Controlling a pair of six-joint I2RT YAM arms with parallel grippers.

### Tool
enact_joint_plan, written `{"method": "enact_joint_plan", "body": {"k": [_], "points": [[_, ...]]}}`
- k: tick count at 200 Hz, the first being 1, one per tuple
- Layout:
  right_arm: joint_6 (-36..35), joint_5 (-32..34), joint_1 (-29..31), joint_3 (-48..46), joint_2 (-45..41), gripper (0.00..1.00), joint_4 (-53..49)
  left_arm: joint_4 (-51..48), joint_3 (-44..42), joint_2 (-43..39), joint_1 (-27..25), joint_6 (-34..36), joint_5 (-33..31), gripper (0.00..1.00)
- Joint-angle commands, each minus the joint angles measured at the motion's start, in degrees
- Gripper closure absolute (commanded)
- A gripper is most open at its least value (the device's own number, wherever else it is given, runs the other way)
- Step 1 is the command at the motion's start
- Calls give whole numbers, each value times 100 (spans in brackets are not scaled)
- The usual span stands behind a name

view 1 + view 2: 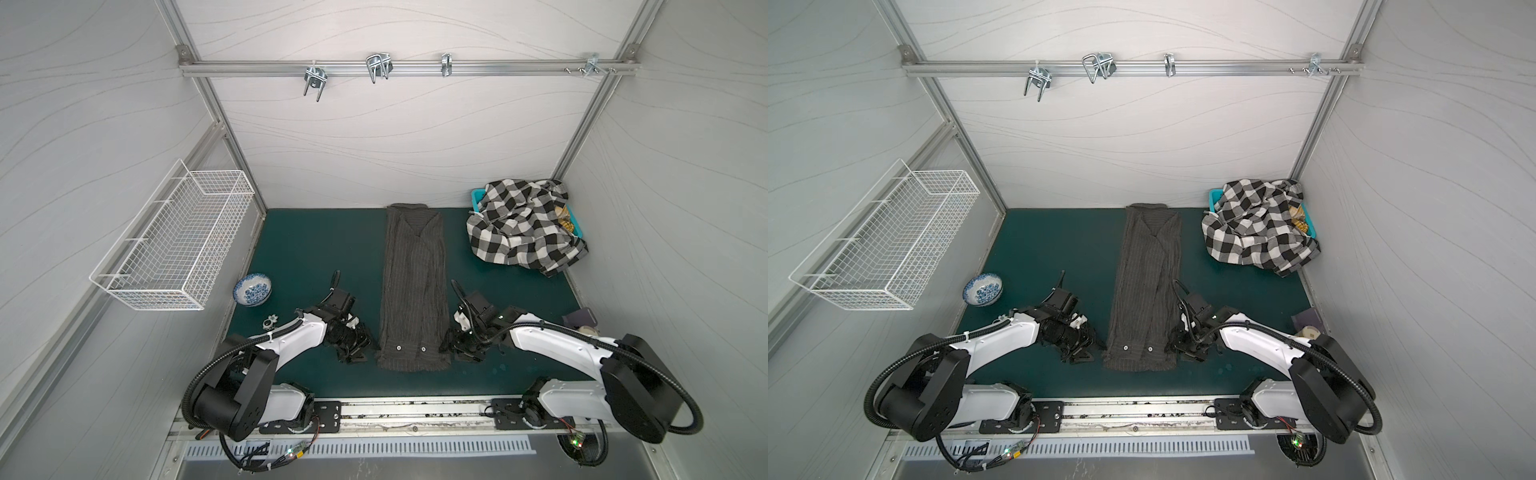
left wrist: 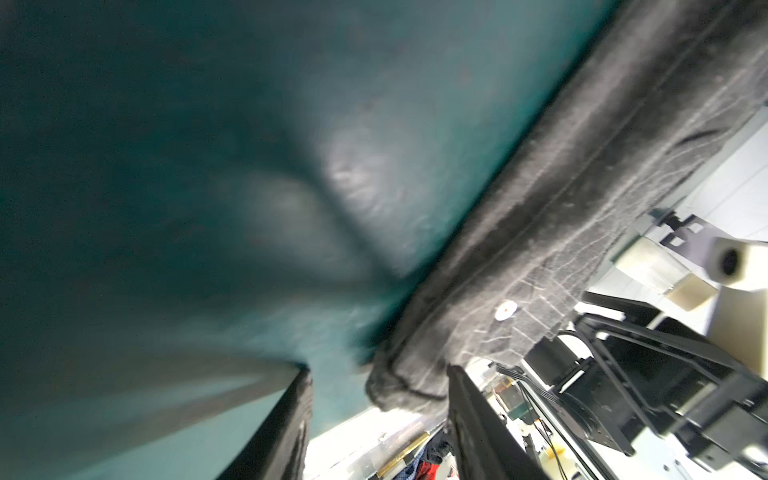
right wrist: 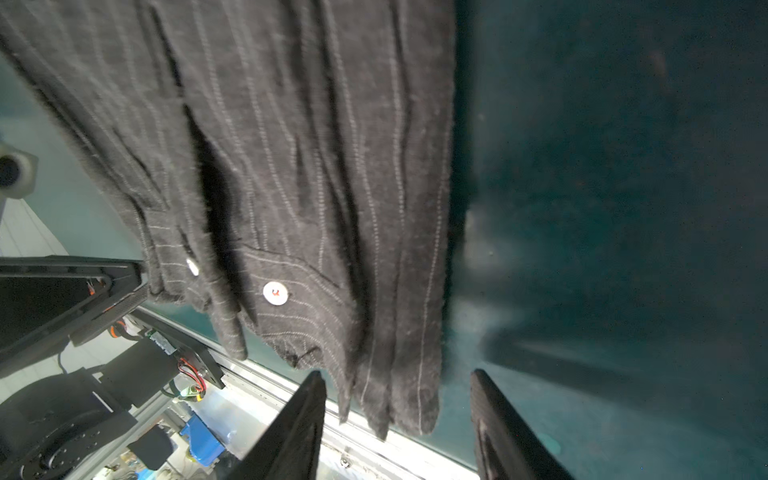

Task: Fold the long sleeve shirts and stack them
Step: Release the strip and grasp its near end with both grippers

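The charcoal pinstriped long sleeve shirt (image 1: 411, 286) (image 1: 1146, 286) lies on the green mat (image 1: 311, 249) as a long narrow strip, collar at the far end, with two white buttons near its front hem. My left gripper (image 1: 361, 353) (image 2: 379, 370) sits low at the strip's near left corner, open, with that corner of cloth (image 2: 399, 386) between its fingers and a gap only on the left finger's side. At the near right corner my right gripper (image 1: 451, 351) (image 3: 397, 374) is also open, the hem (image 3: 395, 407) hanging between its fingers untouched. The black-and-white checked shirt (image 1: 523, 228) (image 1: 1258, 228) is heaped at the back right.
The checked shirt drapes over a teal basket (image 1: 478, 195). A blue-and-white bowl (image 1: 252, 289) stands at the mat's left edge, a small metal part (image 1: 270, 321) near it. A white wire basket (image 1: 178, 241) hangs on the left wall. Small items (image 1: 582, 322) lie at the right edge.
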Motion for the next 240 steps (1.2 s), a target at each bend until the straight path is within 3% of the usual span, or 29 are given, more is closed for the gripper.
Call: {"method": "enact_joint_plan", "body": {"k": [1,25,70,95,194,215,240], "points": [[243,-153,-27,-54,104,50,227,268,60,206,-142,-83,-176,48],[234,-126,-32,-19,178,64,144,286,70,378,-276,-108,-271,51],[244,-45,-30,-36,125,73,16,314,145,584,-434,-150,-373,59],[252,-47,-48,-54,133,81,22,313,171,701,-446,-156,-384,70],[192,-186,-136,-115,288,88,179,340,367,1006,-646,-71,-336,92],[170,-194,-134,-111,334,94,136,333,412,1024,-700,-44,-347,100],[203,-188,-137,-163,143,100,-116,162,421,863,-799,-15,-402,100]]}}
